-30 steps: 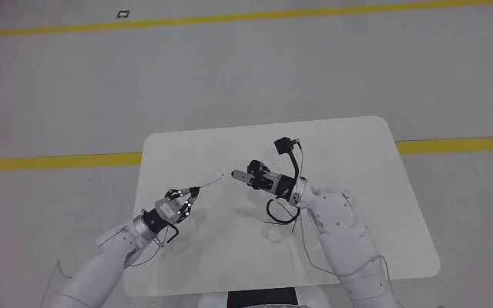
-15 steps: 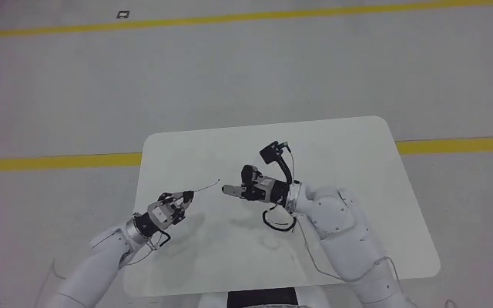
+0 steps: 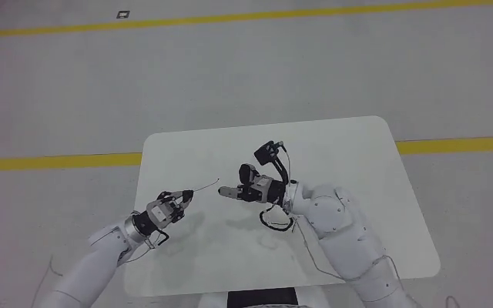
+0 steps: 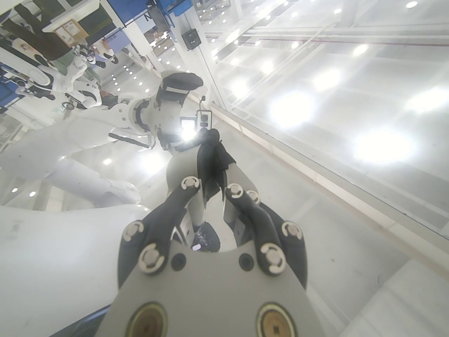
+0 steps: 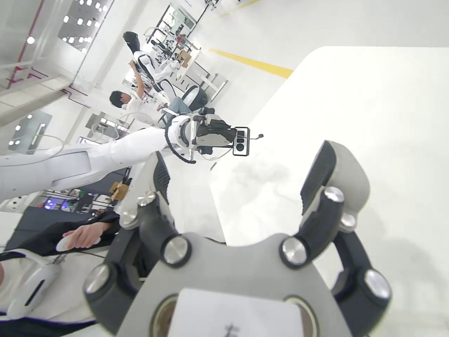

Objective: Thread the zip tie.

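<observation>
on the near half of the counter the left gripper is pinched narrow on one end of the tie, a thin dark strip that runs from its fingertips out over the counter's middle and rises a little toward its free end. in the left wrist view that gripper has its fingers drawn close together with a slim gap between them; the tie itself is too thin to make out there. facing it across the middle of the counter is the right gripper, held above the surface with its tips turned toward the tie's free end, which stops just beside them; from above i cannot tell whether the two touch. in the right wrist view the right gripper stands wide, its ribbed dark pads well apart and holding nothing, and beyond them the left gripper hangs past the counter's edge with the tie's tip sticking out of it. a yellow line crosses the pale floor beneath the counter, a second yellow line runs farther off, and a small dark marker lies just beyond that one.
</observation>
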Action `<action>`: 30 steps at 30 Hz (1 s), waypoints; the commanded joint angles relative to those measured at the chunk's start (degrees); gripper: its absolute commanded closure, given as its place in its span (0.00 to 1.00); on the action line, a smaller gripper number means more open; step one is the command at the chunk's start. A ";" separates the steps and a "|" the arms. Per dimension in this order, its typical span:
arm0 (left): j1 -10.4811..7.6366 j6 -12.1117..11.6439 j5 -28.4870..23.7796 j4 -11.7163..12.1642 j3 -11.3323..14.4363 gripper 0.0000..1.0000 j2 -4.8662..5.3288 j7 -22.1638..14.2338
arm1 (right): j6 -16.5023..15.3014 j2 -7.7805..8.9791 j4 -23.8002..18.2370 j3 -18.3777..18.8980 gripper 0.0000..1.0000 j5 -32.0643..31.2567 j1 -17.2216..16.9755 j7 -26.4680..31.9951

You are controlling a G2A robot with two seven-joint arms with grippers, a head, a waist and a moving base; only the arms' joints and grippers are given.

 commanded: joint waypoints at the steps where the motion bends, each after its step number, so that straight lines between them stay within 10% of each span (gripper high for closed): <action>1: 0.20 0.01 0.00 0.25 0.35 1.00 -0.31 -0.82 | 0.00 0.85 0.32 -1.23 0.00 -2.78 1.11 -1.05; 13: -1.40 0.01 0.00 2.51 3.02 1.00 0.05 -5.56 | 0.00 8.88 4.75 -15.91 0.00 -12.66 9.15 -17.08; 30: -1.99 0.01 0.00 2.96 3.44 1.00 0.33 -5.52 | 0.00 9.75 3.37 -16.97 0.00 -22.35 9.15 -19.85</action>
